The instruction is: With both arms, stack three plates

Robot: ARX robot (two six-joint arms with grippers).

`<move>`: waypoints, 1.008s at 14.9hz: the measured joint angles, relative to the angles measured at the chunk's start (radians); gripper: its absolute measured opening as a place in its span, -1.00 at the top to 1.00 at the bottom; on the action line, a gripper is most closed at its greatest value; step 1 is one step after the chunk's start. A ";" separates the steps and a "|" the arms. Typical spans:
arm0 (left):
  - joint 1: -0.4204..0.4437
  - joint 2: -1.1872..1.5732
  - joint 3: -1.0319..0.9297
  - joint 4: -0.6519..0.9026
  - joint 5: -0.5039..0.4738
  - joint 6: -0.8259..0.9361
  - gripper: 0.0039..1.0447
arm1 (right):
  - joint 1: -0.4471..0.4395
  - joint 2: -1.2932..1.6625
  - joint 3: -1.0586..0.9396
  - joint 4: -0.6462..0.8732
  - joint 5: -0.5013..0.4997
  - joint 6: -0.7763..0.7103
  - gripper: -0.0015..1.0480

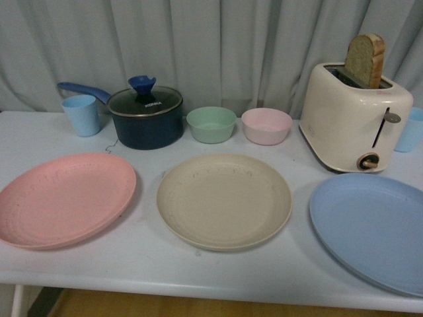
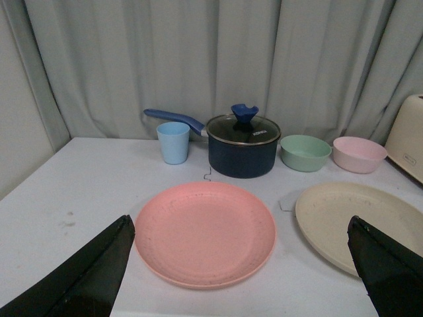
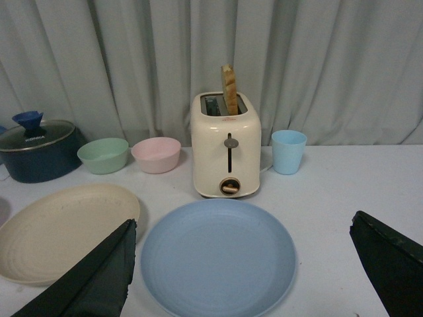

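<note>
Three plates lie side by side on the white table: the pink plate (image 1: pixel 65 198) at the left, the beige plate (image 1: pixel 223 200) in the middle, the light blue plate (image 1: pixel 373 228) at the right. Neither arm shows in the front view. My left gripper (image 2: pixel 241 267) is open and empty, held above the near side of the pink plate (image 2: pixel 205 232), with the beige plate (image 2: pixel 344 221) beside it. My right gripper (image 3: pixel 244 271) is open and empty over the light blue plate (image 3: pixel 218 257); the beige plate (image 3: pixel 63 228) lies to one side.
Along the back stand a blue cup (image 1: pixel 81 114), a dark lidded saucepan (image 1: pixel 145 117), a green bowl (image 1: pixel 211 124), a pink bowl (image 1: pixel 266 125), a cream toaster (image 1: pixel 353 115) holding a bread slice, and another blue cup (image 1: pixel 411 129). A grey curtain hangs behind.
</note>
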 joint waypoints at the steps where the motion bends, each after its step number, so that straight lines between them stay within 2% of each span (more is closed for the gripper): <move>1: 0.000 0.000 0.000 0.000 0.000 0.000 -0.88 | 0.000 0.000 0.000 0.000 0.000 0.000 -0.87; 15: 0.000 0.000 0.000 0.000 0.000 0.000 -0.88 | 0.000 0.000 0.000 0.000 0.000 0.000 -0.87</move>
